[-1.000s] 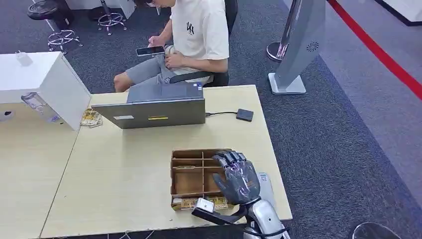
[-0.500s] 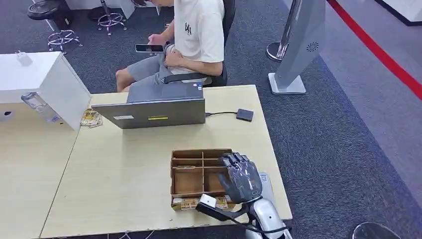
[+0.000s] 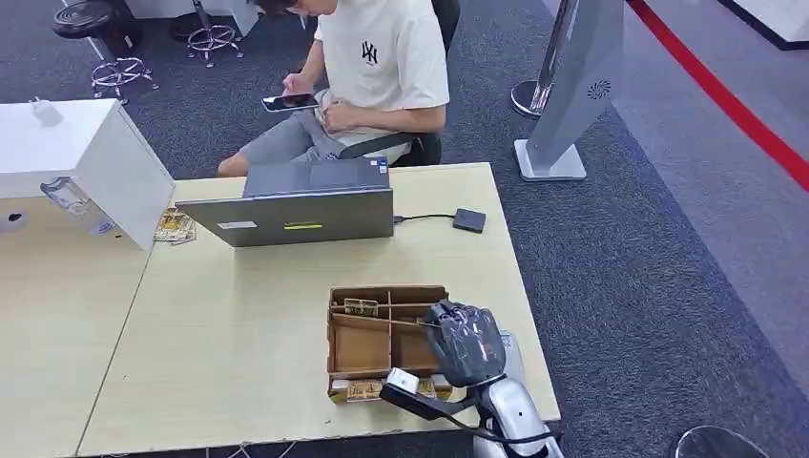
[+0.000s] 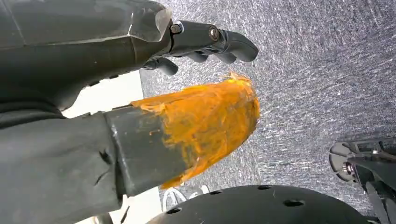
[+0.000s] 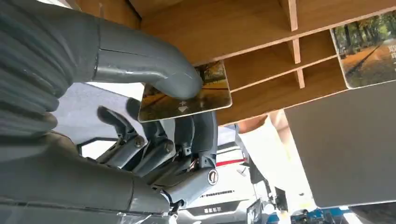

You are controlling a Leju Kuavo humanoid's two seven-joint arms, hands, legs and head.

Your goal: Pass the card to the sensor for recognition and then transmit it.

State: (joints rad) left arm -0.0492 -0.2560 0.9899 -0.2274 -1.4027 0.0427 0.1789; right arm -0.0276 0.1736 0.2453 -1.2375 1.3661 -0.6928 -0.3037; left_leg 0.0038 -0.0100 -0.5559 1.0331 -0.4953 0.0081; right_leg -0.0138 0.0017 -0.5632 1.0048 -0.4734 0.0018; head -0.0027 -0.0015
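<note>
Pinching a card [image 5: 187, 93] between thumb and fingers, the right hand [image 3: 466, 342] sits over the right edge of the wooden divided tray [image 3: 355, 351] on the table [image 3: 238, 324]. Another card [image 3: 361, 306] lies in a far compartment. Beyond the tray stand a laptop [image 3: 296, 215] and a small dark sensor [image 3: 468, 220] on a cable. The left hand [image 4: 205, 44] hangs above carpet, fingers apart, holding nothing.

Seated person [image 3: 382, 67] behind laptop [image 3: 298, 212]

Glossy card [image 5: 187, 95], matt wooden organizer [image 3: 367, 334]
</note>
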